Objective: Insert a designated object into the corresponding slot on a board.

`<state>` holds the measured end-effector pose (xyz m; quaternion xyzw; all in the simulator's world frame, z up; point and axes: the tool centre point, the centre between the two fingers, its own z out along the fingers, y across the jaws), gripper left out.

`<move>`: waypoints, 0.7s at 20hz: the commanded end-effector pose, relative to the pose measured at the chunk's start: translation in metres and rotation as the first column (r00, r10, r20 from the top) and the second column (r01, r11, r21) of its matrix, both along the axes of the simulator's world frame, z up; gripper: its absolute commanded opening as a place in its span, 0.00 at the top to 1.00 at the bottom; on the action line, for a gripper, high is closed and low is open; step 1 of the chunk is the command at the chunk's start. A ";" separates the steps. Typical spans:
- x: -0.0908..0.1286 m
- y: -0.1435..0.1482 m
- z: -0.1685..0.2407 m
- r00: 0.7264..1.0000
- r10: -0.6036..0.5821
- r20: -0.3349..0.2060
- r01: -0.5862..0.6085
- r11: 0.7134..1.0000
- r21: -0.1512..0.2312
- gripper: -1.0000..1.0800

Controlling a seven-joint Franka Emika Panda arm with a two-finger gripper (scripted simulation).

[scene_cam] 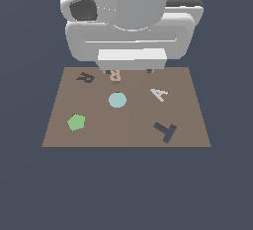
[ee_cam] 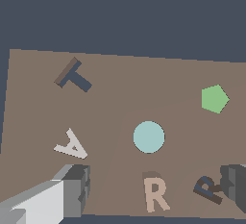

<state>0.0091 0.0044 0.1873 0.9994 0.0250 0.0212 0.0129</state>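
Observation:
The designated object [scene_cam: 114, 75] is a pale peach R-shaped block lying on the brown board [scene_cam: 128, 128] near its far edge. In the wrist view the designated object [ee_cam: 155, 193] lies between my two grey fingers [ee_cam: 74, 187], which stand wide apart. My gripper [ee_cam: 156, 182] is open and hangs over the block without holding it. In the exterior view the arm's white body hides most of the gripper [scene_cam: 128, 71]. The slot [scene_cam: 85, 77] is a dark R shape toward the exterior view's left of the block. In the wrist view the slot [ee_cam: 207, 189] lies right beside the other finger.
Also on the board are a teal circle [scene_cam: 117, 99], a green pentagon [scene_cam: 76, 122], a whitish A [scene_cam: 159, 94] and a slate-blue T [scene_cam: 165, 131]. Around the board lies dark blue-grey ground.

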 end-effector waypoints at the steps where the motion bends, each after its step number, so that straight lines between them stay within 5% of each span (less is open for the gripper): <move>1: 0.000 0.000 0.000 1.000 0.000 0.000 0.000 1.000 0.000 0.04; 14: -0.028 -0.011 -0.035 1.000 0.026 -0.011 -0.026 1.000 0.006 0.04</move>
